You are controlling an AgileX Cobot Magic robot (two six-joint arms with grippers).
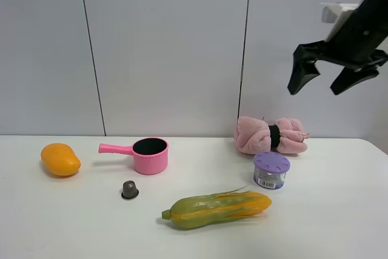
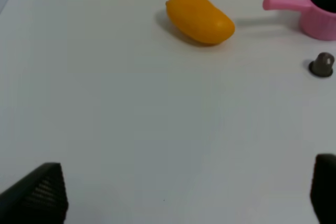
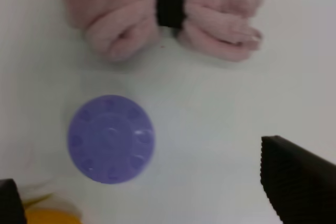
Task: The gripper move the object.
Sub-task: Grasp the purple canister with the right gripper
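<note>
While right gripper (image 1: 315, 89) hangs high, jaws wide apart, empty, tub (image 1: 271, 171) sits on table (image 1: 60, 222) just before pink cloth (image 1: 271, 136), near corn (image 1: 218, 209). Risk: off-centre descent snags cloth or tips light tub.

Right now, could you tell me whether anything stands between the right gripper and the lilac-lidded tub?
Nothing visible does. The right gripper hangs open high above the tub, with only air between. The pink cloth bundle lies just behind the tub and the corn cob in front, both apart from it.
</note>
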